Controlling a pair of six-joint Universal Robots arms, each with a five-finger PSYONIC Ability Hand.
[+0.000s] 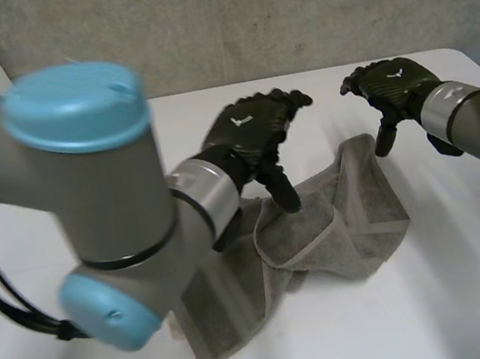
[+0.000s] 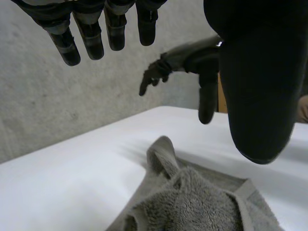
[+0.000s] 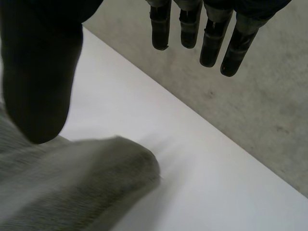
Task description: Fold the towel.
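A grey towel [image 1: 321,221] lies crumpled in a loose heap in the middle of the white table [image 1: 461,290]. My left hand [image 1: 250,132] hovers over the towel's far left part, fingers straight and apart, thumb pointing down well above the cloth. In the left wrist view the left hand [image 2: 91,41] holds nothing, with the towel [image 2: 192,204] under the palm. My right hand [image 1: 395,84] hangs open just beyond the towel's far right corner. The right hand [image 3: 211,43] is empty in its own view, a rounded towel fold [image 3: 82,187] lying under its thumb.
A grey wall [image 1: 285,6] rises behind the table's far edge. The left arm's elbow [image 1: 88,205] looms large over the table's near left. White table surface surrounds the towel on the right and front.
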